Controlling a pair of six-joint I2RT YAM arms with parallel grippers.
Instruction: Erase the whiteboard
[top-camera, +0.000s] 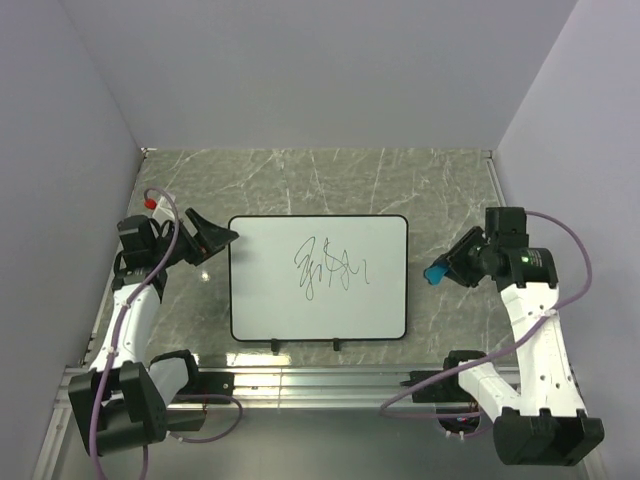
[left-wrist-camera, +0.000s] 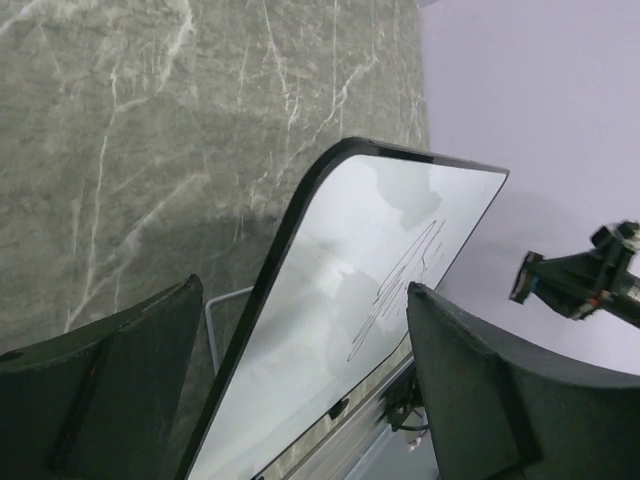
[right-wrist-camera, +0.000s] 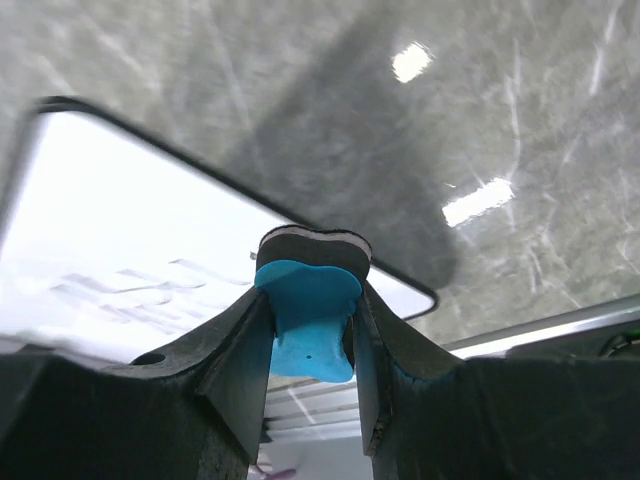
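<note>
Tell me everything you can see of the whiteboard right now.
The whiteboard is a flat white rectangle with a thin black rim and rounded corners, propped up at a tilt on the marble table between the arms. Black scribbles mark its middle; two small black feet jut from its near edge. The open left gripper sits at its far left corner; contact is unclear.

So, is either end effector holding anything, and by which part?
The right end effector grips the eraser by its blue body, the felt pad poking out past the fingertips. The left end effector is open, holding nothing.
</note>
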